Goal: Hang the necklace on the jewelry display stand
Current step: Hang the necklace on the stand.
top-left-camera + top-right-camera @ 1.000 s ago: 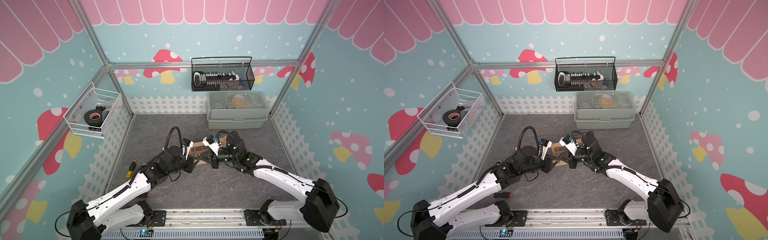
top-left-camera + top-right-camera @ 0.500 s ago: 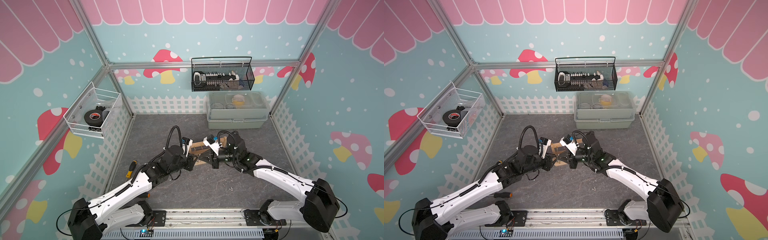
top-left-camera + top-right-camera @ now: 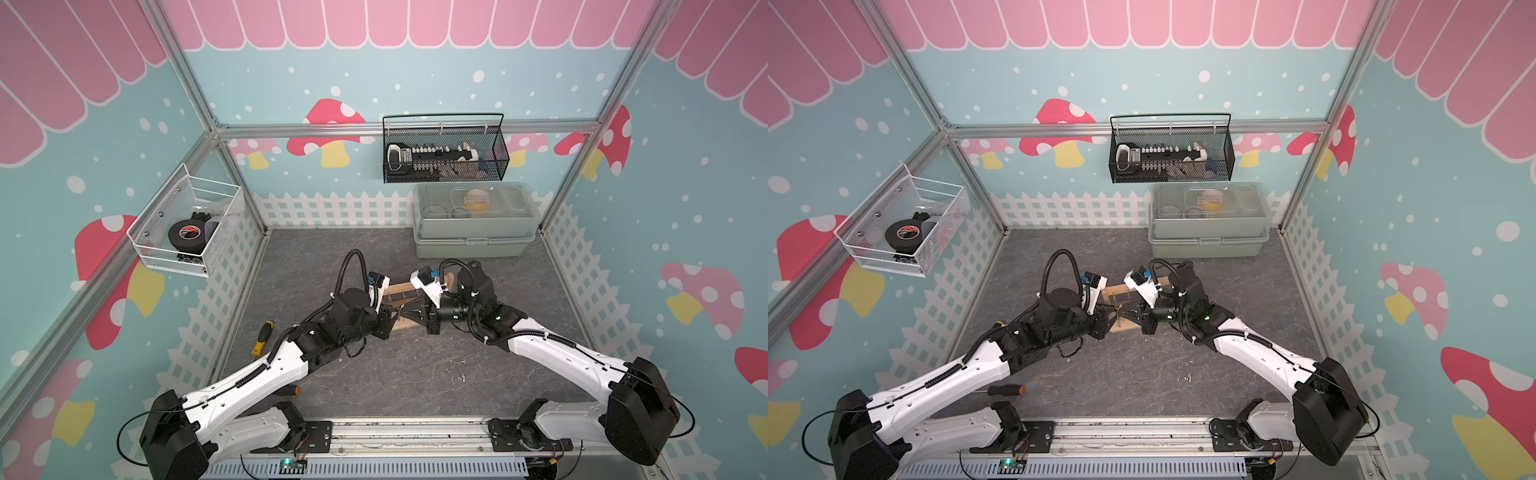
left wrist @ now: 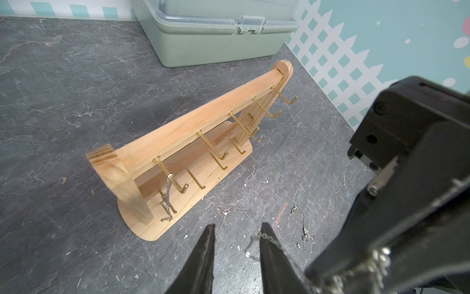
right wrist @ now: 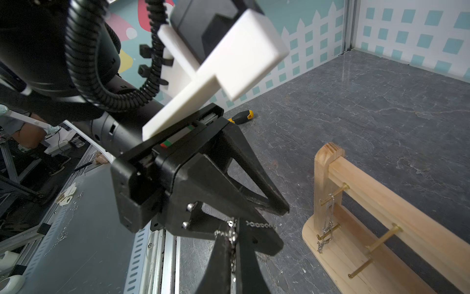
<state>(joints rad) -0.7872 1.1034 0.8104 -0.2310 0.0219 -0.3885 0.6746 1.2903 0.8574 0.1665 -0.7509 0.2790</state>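
The light wooden jewelry display stand [image 4: 193,127] stands mid-table, seen in both top views [image 3: 401,291] [image 3: 1119,296]. One thin chain hangs from its end hook [image 4: 166,196]. My right gripper [image 5: 233,230] is shut on a silver necklace [image 5: 259,225]. From there the necklace runs to my left gripper [image 4: 236,226], which is open, and lies draped over one fingertip [image 4: 264,238]. Both grippers meet nose to nose just in front of the stand's base [image 3: 392,320] [image 3: 420,316]. Another chain [image 4: 297,224] lies loose on the floor by the base.
A grey-green lidded box [image 3: 473,226] sits at the back right behind the stand. A yellow-handled screwdriver [image 3: 262,337] lies at the left fence, and a second screwdriver [image 3: 1005,390] lies near the front rail. A black wire basket [image 3: 444,151] and a white one [image 3: 187,228] hang on the walls.
The left jaws have narrowed a little. Both arms stay almost where they were in front of the stand.
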